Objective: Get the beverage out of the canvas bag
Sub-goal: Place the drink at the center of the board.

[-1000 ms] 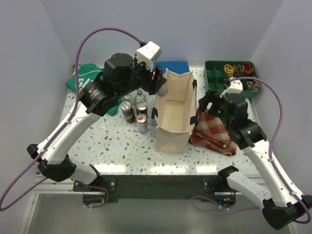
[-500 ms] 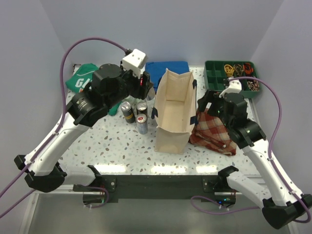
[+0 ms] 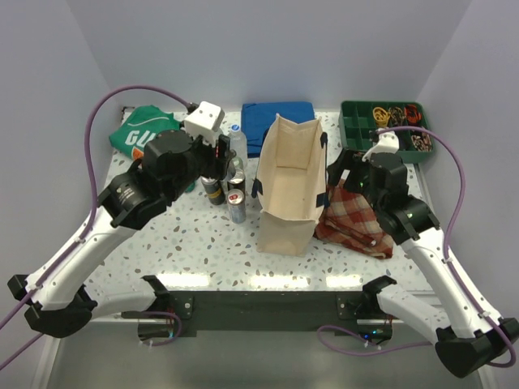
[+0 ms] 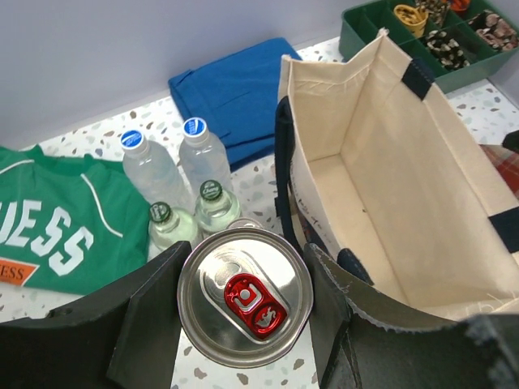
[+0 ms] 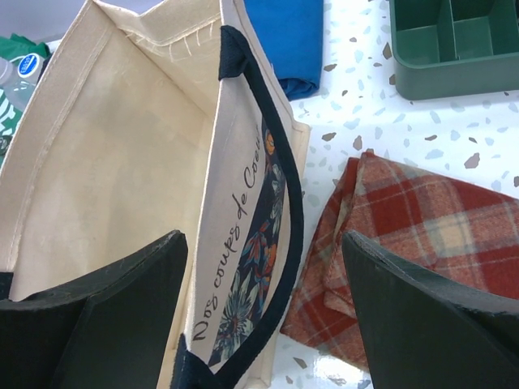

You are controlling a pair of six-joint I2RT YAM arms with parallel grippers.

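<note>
The cream canvas bag [image 3: 288, 182] stands upright mid-table, its inside showing bare in the left wrist view [image 4: 389, 178]. My left gripper [image 3: 220, 156] is shut on a silver can with a red tab [image 4: 245, 296], held upright left of the bag, above the standing cans and bottles. My right gripper [image 3: 336, 180] is open at the bag's right side. Its fingers straddle the bag's right wall [image 5: 235, 203] and navy handle [image 5: 280, 162] without touching them.
Clear bottles [image 4: 150, 166] and green-capped bottles [image 4: 215, 207] stand below the held can, with dark cans [image 3: 212, 188] beside them. A green shirt [image 3: 138, 130] lies far left, a blue cloth [image 3: 276, 113] behind the bag, a red plaid cloth [image 3: 357, 219] right, a green tray [image 3: 385, 121] far right.
My left arm has swung left from over the bag's left rim to above the cans and bottles, carrying the can. The right arm has not moved.
</note>
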